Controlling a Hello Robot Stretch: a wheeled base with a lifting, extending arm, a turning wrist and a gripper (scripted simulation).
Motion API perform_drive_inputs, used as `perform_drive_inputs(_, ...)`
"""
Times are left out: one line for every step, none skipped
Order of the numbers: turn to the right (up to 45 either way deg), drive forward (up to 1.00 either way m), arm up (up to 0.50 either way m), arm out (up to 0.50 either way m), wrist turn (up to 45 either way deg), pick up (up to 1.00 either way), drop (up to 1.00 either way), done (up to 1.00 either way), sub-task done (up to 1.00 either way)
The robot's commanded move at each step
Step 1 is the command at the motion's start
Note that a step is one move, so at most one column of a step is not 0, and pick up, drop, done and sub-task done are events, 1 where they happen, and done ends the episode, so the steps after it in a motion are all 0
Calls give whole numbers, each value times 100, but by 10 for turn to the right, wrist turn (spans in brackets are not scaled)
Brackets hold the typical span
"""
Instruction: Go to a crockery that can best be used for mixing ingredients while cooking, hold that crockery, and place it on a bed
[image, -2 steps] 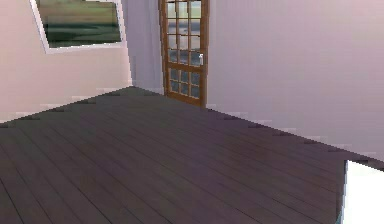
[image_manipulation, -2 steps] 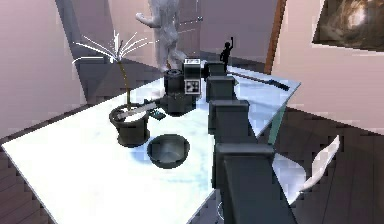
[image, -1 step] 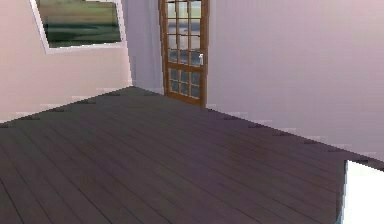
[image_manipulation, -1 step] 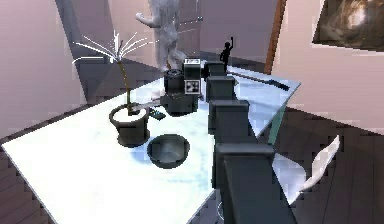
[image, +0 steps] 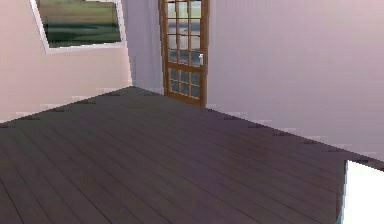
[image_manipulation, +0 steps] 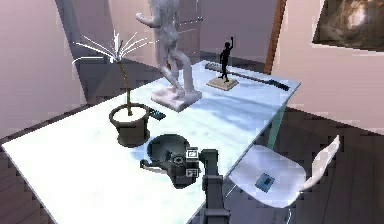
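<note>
At worktop (image_manipulation: 70, 160), jaws by bowl (image_manipulation: 163, 149), can't tell if held; pickup & bed drop-off not yet done.

I can read no text, number or sign here; the two white squares (image_manipulation: 187, 157) at the far end of my arm (image_manipulation: 214, 196) carry black marks, but I cannot make them out as letters or digits
</note>
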Motion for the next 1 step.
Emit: perform_drive_inputs(0, 0, 0, 0, 0, 100, 0, 0, 0)
